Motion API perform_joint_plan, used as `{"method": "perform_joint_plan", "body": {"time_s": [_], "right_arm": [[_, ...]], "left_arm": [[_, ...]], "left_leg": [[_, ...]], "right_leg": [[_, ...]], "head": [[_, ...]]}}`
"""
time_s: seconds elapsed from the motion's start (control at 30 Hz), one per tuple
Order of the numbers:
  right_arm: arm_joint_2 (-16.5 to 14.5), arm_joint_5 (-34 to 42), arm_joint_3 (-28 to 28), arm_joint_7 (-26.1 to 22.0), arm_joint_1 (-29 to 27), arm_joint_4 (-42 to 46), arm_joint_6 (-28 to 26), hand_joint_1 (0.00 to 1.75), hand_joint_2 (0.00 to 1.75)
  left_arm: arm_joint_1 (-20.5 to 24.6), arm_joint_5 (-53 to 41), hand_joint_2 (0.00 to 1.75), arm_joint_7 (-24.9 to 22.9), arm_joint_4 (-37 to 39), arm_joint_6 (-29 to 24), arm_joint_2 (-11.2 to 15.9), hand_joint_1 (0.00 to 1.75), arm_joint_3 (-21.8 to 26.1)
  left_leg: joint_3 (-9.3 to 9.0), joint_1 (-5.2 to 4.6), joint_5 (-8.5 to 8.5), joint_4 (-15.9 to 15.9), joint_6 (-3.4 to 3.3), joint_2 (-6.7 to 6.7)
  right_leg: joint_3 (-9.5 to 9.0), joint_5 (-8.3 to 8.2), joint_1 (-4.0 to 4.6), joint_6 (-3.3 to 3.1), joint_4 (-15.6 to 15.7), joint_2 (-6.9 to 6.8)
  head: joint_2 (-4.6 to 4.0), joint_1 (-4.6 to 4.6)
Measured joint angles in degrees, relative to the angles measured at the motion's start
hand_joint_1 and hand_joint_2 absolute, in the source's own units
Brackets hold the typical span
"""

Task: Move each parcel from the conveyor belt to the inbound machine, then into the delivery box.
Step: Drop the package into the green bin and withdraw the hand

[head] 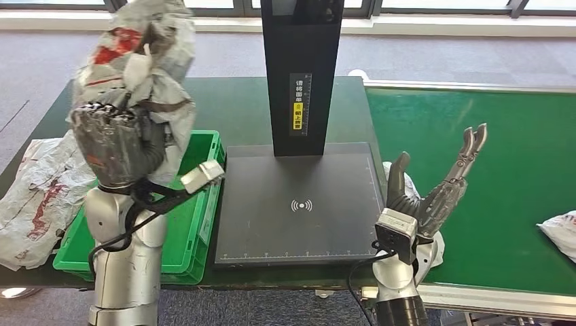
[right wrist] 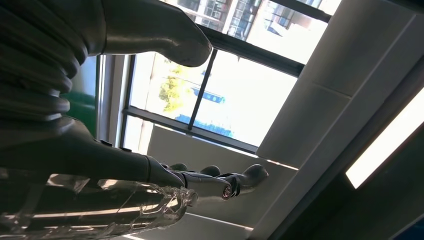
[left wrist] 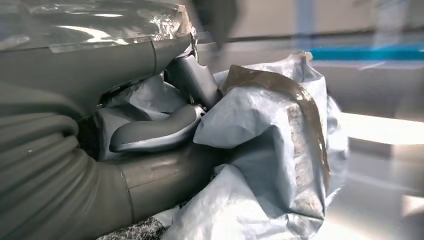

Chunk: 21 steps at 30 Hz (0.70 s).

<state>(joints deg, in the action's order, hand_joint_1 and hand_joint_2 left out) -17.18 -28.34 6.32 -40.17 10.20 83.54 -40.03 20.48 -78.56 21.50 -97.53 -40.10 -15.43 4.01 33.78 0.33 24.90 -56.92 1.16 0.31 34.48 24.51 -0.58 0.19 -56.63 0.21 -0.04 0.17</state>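
Your left hand [head: 115, 146] grips the crumpled parcel [head: 146, 64] above the green box [head: 204, 204]; right hand [head: 435, 193] spread, empty; slack wrapping could slip and miss the box.

A crumpled grey plastic parcel [head: 146, 61] with red print and brown tape sits at the upper left of the frame, gripped from below by the left hand [head: 115, 146] and raised above the green delivery box [head: 197, 224]. In the left wrist view the same parcel [left wrist: 270, 150] bulges in folds around the fingers [left wrist: 155, 132]. A second white parcel [head: 560, 234] lies at the right edge of the frame on the green conveyor belt [head: 489, 149]. The black inbound machine [head: 299, 204] stands at centre, its flat pad bare beneath an upright post.
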Motion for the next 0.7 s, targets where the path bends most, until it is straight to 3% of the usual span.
{"method": "perform_joint_plan", "body": {"time_s": [0.07, 0.37, 0.5, 0.7], "right_arm": [[0.0, -0.03, -0.11, 0.0, -0.04, 0.12, -0.01, 0.0, 1.75], [0.0, 0.05, -0.46, 0.0, -0.13, 0.49, 0.01, 0.0, 1.75], [0.0, -0.54, -0.49, -0.02, -0.17, 0.65, 0.01, 0.0, 1.75], [0.0, -0.78, -0.49, -0.02, -0.19, 0.76, 0.01, 0.0, 1.75]], "left_arm": [[-0.69, -0.94, 1.75, -1.11, 0.32, 0.01, -1.06, 1.75, 3.56], [-1.49, -4.72, 1.75, -5.4, 6.62, 0.05, -3.13, 1.75, 11.34], [-1.3, -7.1, 1.75, -9.28, 11.19, 0.1, -3.61, 0.0, 12.71], [-1.28, -7.41, 1.75, -10.83, 13.97, 0.1, -3.72, 0.0, 12.72]], "left_leg": [[0.01, 0.02, -0.02, 0.0, 0.03, -0.01], [0.03, 0.05, -0.02, -0.01, 0.02, -0.08], [0.04, 0.05, -0.02, -0.01, 0.01, -0.06], [0.05, 0.05, -0.01, -0.02, 0.0, -0.06]], "right_leg": [[0.0, 0.0, 0.04, -0.01, -0.01, -0.01], [0.01, 0.0, -0.05, 0.0, 0.0, -0.06], [0.03, -0.02, -0.07, 0.0, 0.0, -0.05], [0.03, -0.02, -0.07, -0.01, 0.0, -0.03]], "head": [[0.0, 0.0], [0.01, 0.03], [0.0, 0.01], [-0.01, 0.02]]}}
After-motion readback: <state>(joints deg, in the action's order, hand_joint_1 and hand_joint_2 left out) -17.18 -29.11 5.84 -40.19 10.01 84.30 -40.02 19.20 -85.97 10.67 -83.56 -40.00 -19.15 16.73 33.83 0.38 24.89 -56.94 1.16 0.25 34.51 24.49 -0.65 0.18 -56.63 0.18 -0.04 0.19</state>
